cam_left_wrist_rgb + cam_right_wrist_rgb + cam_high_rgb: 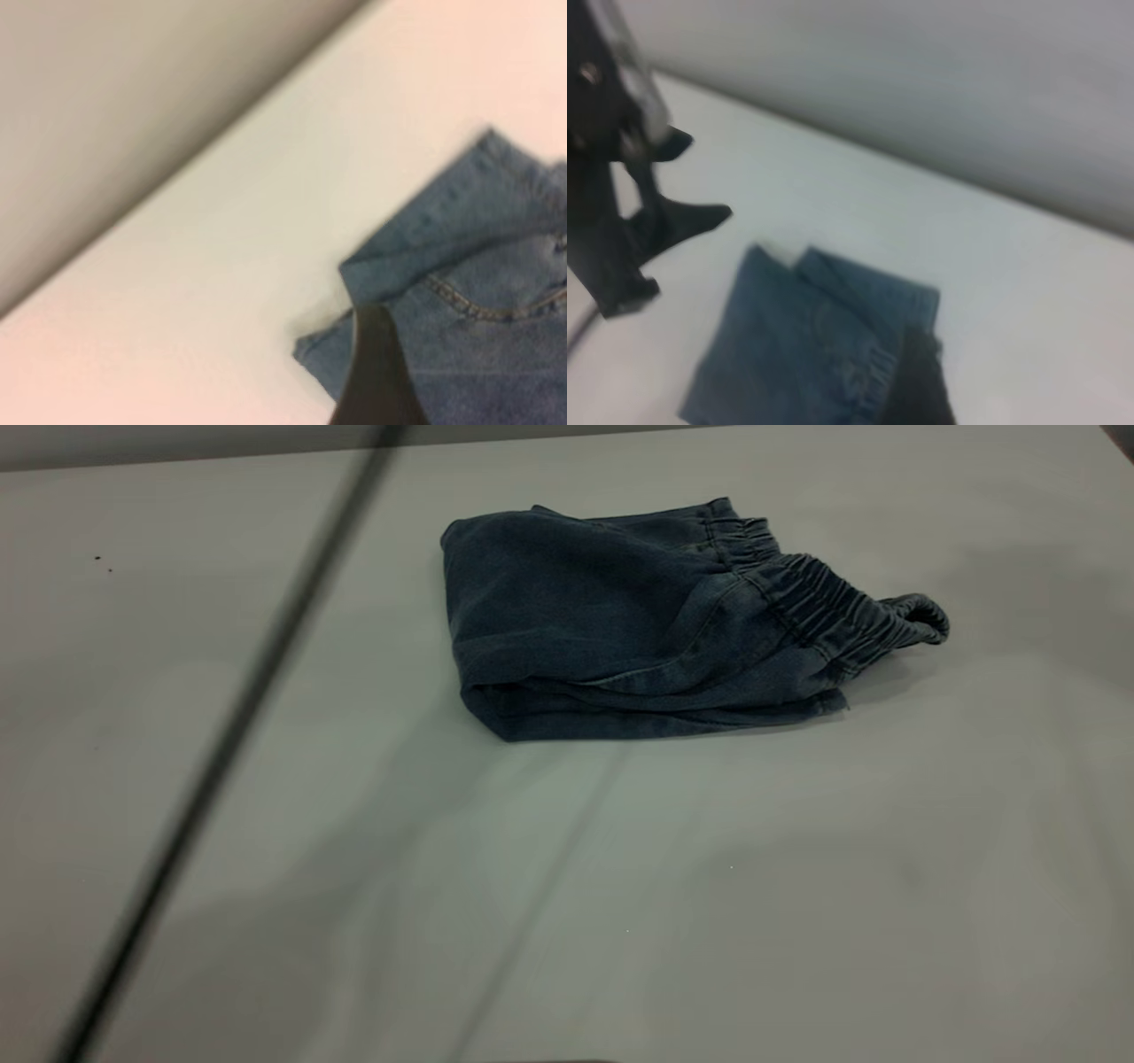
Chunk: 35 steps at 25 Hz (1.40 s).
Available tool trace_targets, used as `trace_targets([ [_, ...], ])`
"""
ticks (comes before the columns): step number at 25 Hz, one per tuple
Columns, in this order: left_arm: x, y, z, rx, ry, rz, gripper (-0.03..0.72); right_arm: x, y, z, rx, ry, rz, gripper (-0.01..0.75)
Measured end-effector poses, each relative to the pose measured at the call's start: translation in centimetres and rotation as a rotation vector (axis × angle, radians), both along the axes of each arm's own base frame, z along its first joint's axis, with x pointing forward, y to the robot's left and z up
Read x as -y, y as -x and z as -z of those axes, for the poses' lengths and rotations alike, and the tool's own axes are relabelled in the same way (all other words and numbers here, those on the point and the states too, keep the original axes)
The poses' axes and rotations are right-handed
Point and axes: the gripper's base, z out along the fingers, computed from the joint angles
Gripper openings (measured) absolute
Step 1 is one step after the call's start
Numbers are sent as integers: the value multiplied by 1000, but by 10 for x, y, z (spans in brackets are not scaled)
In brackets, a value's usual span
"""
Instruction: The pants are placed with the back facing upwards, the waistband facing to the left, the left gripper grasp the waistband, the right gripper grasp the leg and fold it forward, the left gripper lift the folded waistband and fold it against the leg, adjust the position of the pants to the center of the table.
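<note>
The pants [602, 620] lie folded into a compact blue denim bundle on the table [709, 886], toward the back and slightly right of the middle. The gathered waistband [824, 602] runs along the bundle's right end, with a loop sticking out. The leg is folded into the layers and I cannot tell it apart. Neither gripper appears in the exterior view. In the right wrist view my left gripper [704, 177] hangs above the table beside the pants [797, 354], open and empty. One of my right gripper's fingers [376, 372] shows over the denim [478, 292]. My right gripper [921, 381] is a dark shape by the waistband end.
A blurred black cable [230, 735] crosses the exterior view diagonally at the left, close to the camera. The table's far edge meets a grey wall [177, 443] behind the pants.
</note>
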Motion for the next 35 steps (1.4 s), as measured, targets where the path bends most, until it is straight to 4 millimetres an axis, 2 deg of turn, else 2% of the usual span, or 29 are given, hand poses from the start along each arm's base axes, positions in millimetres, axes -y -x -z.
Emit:
trace_targets([
  [4, -24, 34, -54, 56, 50, -14, 464, -2, 54, -41, 101, -26, 26, 475],
  [7, -44, 64, -75, 51, 51, -18, 464, -3, 94, -52, 128, -31, 38, 475],
  [11, -79, 113, -88, 15, 41, -29, 464, -3, 143, -36, 85, -12, 53, 475],
  [15, -120, 174, -92, -14, 66, -58, 464, -4, 187, -6, 26, -7, 58, 475],
  [17, -139, 204, -90, -24, 91, -69, 464, -5, 206, 13, -8, -6, 58, 475],
  [21, -178, 261, -78, -14, 116, -74, 464, -5, 245, 45, 32, -26, 87, 475],
  [26, -218, 321, -44, 3, 136, -72, 464, -6, 287, 84, 89, -38, 109, 475],
  [30, -241, 357, -15, 17, 177, -59, 464, -7, 320, 102, 144, -37, 104, 475],
  [35, -252, 379, 26, -12, 183, -37, 464, -9, 352, 130, 178, -25, 88, 475],
])
